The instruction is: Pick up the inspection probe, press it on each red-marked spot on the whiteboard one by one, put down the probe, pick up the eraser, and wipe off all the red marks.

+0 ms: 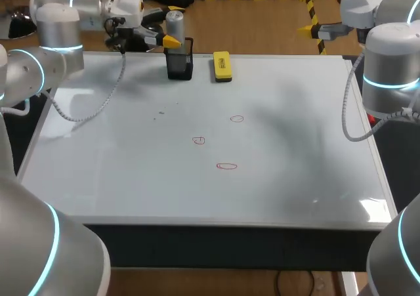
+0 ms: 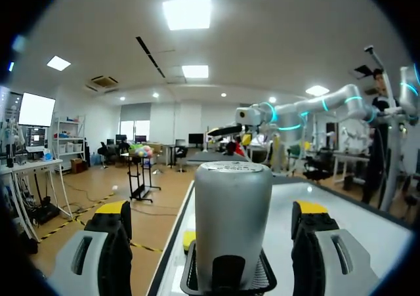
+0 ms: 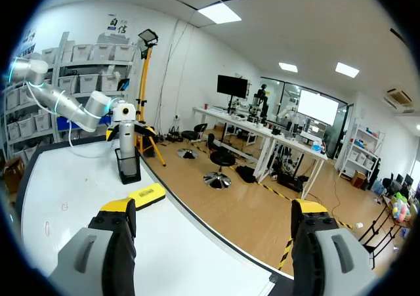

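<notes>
The silver cylindrical probe (image 1: pixel 174 24) stands upright in a black mesh holder (image 1: pixel 179 66) at the whiteboard's far edge. My left gripper (image 1: pixel 173 39) is open around the probe's upper part. In the left wrist view the probe (image 2: pixel 233 217) sits between the yellow-tipped fingers (image 2: pixel 113 218) with a gap on each side. The yellow eraser (image 1: pixel 222 67) lies just right of the holder. Three red marks (image 1: pixel 237 119), (image 1: pixel 199 140), (image 1: pixel 226 166) sit mid-board. My right gripper (image 1: pixel 307 29) hangs open and empty beyond the far right corner; its view shows the holder (image 3: pixel 128 167) and eraser (image 3: pixel 146 195) ahead.
The whiteboard (image 1: pixel 295 178) covers nearly the whole tabletop, bounded by a pale frame. A white cable (image 1: pixel 92 109) from my left arm droops over the board's far left part. My right arm's cable (image 1: pixel 348 122) hangs along the right edge.
</notes>
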`<state>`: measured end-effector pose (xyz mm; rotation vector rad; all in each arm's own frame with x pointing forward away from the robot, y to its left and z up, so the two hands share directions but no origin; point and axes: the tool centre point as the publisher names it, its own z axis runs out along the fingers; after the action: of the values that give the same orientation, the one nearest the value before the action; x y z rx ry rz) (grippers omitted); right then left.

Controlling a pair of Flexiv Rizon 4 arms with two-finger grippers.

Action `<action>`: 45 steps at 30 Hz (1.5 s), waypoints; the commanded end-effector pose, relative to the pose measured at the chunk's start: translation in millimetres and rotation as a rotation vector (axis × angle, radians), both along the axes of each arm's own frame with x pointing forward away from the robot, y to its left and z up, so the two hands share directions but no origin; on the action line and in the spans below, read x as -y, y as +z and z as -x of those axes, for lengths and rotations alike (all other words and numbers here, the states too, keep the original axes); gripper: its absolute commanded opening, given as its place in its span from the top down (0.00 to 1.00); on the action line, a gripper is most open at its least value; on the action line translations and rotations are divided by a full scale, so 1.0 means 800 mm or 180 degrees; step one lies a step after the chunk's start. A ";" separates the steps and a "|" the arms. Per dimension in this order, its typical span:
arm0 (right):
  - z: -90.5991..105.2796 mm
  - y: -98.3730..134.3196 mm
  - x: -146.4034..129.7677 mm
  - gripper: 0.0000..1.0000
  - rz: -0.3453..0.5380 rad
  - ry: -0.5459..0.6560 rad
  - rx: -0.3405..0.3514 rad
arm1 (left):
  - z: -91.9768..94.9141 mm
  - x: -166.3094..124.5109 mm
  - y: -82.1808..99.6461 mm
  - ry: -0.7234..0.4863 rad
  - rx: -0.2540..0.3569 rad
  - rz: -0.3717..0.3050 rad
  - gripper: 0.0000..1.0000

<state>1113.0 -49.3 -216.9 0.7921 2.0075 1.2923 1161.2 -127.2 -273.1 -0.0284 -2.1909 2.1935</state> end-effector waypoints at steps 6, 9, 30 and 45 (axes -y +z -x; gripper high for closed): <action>0.000 0.000 0.000 0.00 0.0001 0.0002 -0.0002 | 0.018 0.006 0.009 0.0206 0.0053 -0.0006 0.00; 0.000 0.000 0.000 0.00 0.0001 0.0002 -0.0002 | 0.020 0.006 0.009 0.0232 0.0049 0.0005 0.00; 0.000 0.000 0.000 0.00 0.0001 0.0002 -0.0002 | 0.029 0.018 -0.002 0.0427 -0.0031 -0.0068 0.00; 0.000 0.000 0.000 0.00 0.0001 0.0002 -0.0002 | 0.039 0.016 -0.005 0.0522 -0.0062 -0.0005 1.00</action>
<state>1113.0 -49.3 -216.9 0.7921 2.0075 1.2923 1140.3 -139.9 -279.1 -0.0230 -2.1649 2.1825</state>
